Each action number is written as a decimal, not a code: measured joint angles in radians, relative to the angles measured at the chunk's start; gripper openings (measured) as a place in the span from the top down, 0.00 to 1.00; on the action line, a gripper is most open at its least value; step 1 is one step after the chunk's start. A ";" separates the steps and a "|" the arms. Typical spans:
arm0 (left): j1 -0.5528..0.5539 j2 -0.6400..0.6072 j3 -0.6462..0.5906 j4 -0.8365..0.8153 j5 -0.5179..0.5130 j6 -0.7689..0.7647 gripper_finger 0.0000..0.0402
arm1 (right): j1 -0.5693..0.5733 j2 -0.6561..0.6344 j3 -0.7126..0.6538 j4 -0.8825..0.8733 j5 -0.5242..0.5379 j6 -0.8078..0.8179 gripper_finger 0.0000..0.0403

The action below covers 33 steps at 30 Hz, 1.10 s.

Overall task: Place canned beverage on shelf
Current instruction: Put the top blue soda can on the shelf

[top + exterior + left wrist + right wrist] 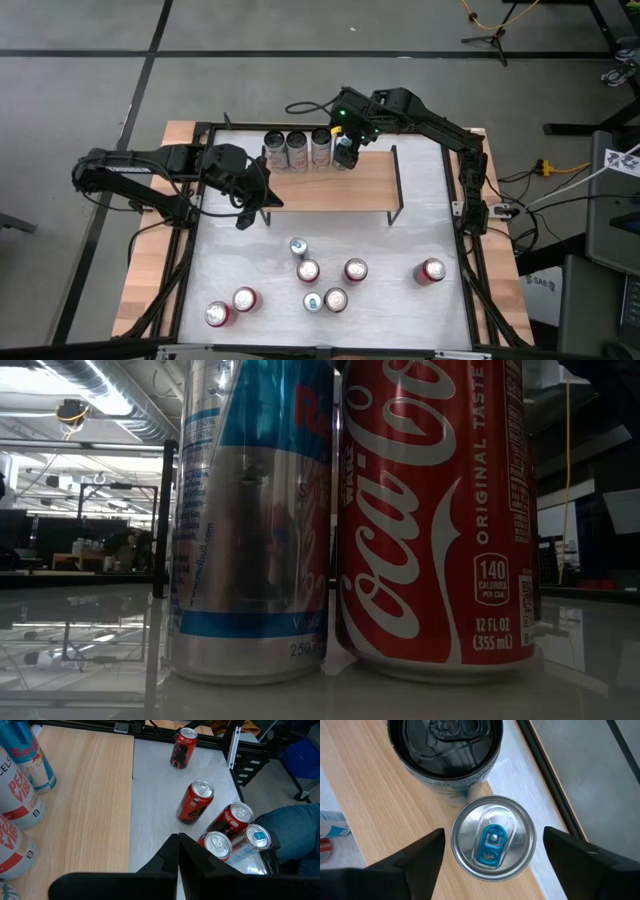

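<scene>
The shelf (330, 185) stands at the table's far middle, its light wood top also showing in the right wrist view (375, 820). A slim silver can with a blue tab (493, 844) stands upright on its base near the shelf's far edge. My right gripper (493, 837) is open above it. Its fingers (427, 852) stand on either side of the can top, with a narrow gap on each side. Three more cans (297, 148) stand in a row to the can's left. My left gripper (178, 850) is shut and empty at the shelf's left end (250, 205).
Several cans stand on the white table in front of the shelf, among them red ones (355, 270) (430, 270) and a slim silver one (298, 246). Two stand close to the low camera (430, 510). The shelf's near half (85, 800) is bare wood.
</scene>
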 joint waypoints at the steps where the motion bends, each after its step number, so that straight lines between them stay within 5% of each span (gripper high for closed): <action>1: 0.000 0.000 0.000 0.000 0.000 0.000 1.00 | 0.000 0.000 0.000 0.000 0.000 0.000 0.17; 16: 0.000 0.000 0.000 0.000 0.000 0.001 0.98 | 0.000 -0.028 0.001 -0.011 -0.003 0.004 0.17; 33: -0.044 0.110 0.000 0.048 0.002 -0.022 0.50 | 0.002 -0.197 0.001 -0.022 -0.010 0.004 0.17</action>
